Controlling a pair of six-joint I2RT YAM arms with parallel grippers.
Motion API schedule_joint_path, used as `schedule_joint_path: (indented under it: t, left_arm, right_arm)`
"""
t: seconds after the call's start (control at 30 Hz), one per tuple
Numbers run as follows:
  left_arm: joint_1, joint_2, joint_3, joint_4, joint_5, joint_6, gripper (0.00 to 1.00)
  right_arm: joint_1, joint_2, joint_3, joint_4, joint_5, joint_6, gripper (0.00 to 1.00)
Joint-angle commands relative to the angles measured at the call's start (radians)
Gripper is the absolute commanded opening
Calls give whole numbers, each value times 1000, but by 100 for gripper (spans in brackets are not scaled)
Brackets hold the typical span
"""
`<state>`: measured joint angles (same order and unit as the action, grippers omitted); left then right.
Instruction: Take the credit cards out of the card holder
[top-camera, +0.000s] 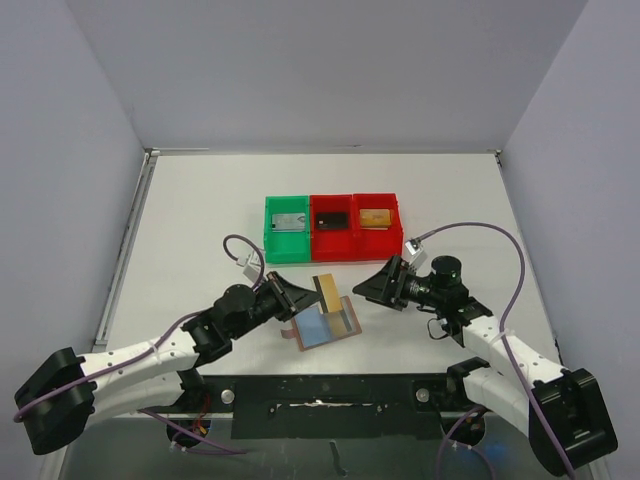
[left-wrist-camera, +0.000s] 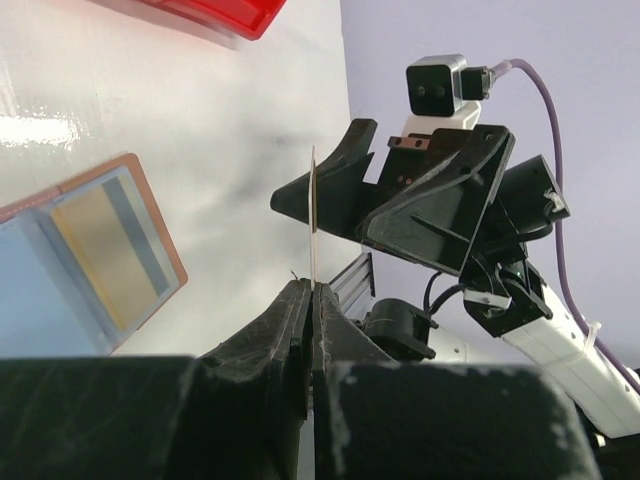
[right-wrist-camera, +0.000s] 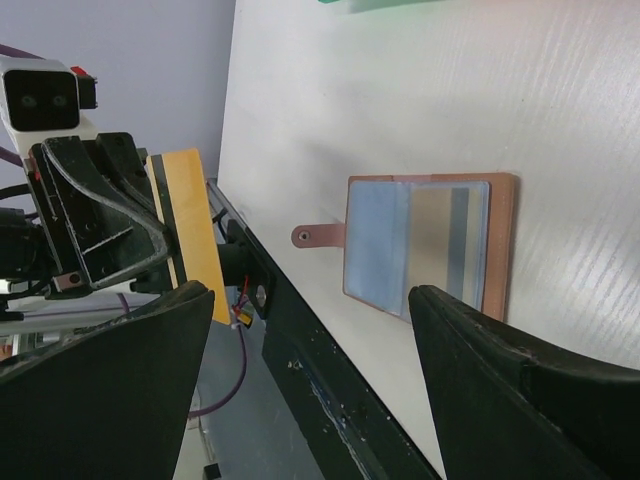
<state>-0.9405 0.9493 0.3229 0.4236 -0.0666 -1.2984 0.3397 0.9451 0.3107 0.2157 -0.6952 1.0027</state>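
One gold card (top-camera: 327, 291) was out, pinched in the tightly closed left gripper (top-camera: 306, 296) just over the open card holder (top-camera: 322, 327) lying on the table (top-camera: 200, 220), where a second card (right-wrist-camera: 438, 238) sat inside, left to pull, while the right gripper (top-camera: 375, 283) gaped wide, empty.

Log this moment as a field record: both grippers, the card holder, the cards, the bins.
left gripper: shut on gold card, held on edge, off the table
right gripper: open, empty, facing the gold card
card holder: lying open on the table, blue lining up
striped card: in the holder, behind a clear pocket
green bin: one card inside
red bins: two, one card in each
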Motion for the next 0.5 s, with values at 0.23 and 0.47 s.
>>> schedule_joint_path:
  t: [0.23,0.47]
  left_arm:
    - [15,-74,-46,102,7,26,0]
    - [47,-66,-57,179,54,15,0]
  right_arm:
    - [-2,60,122,83,14,-6,83]
    - [0,28,99,177,-37,22,70]
